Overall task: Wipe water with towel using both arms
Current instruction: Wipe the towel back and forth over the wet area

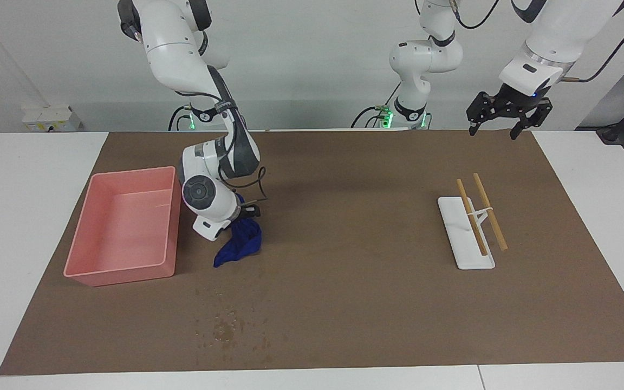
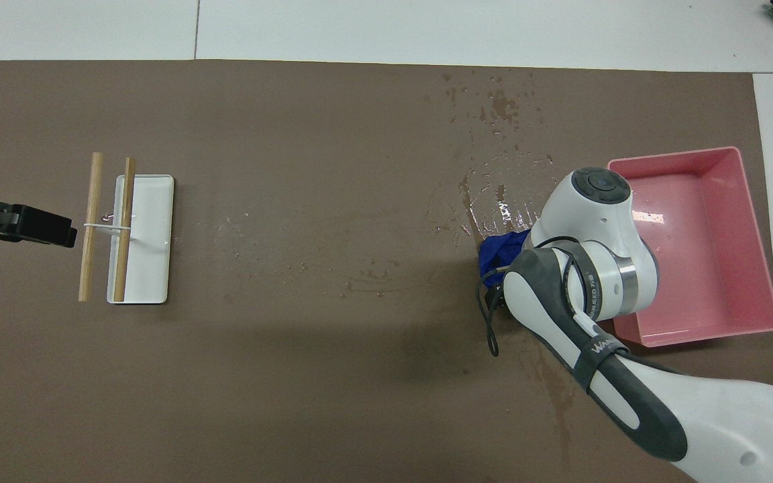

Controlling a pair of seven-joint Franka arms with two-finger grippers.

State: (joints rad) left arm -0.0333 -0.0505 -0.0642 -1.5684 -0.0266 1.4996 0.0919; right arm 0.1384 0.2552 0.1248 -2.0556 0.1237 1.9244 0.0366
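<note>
Over the mat at the left arm's end: left gripper (image 1: pixel 493 132) raised, fingers spread wide, nothing between them, waiting. Level with it, toward that same end: white rack (image 1: pixel 466 249) with two wooden sticks (image 1: pixel 489 211) laid across it, well apart from any wet patch. Toward the right arm's end: right gripper (image 1: pixel 244 214) low over the mat, just beside the pink tray (image 1: pixel 133 171), fingertips pinched shut on the upper end of the towel (image 1: pixel 239 244), which hangs in a narrow bunch, lower end apparently trailing on the mat. Around and just past the towel in the overhead view: glossy wet streaks (image 2: pixel 507 208). Farthest from the robots: the main scatter of water (image 1: pixel 225 327), droplets and dark blotches, not yet reached by the cloth. Likely trouble from here: a bunched, corner-held towel meets the mat with little surface, so may smear water into streaks rather than soak it up; may also slip out of the pinch if dragged hard. Right wrist close to the tray wall, so a sideways sweep risks shoving the tray.
</note>
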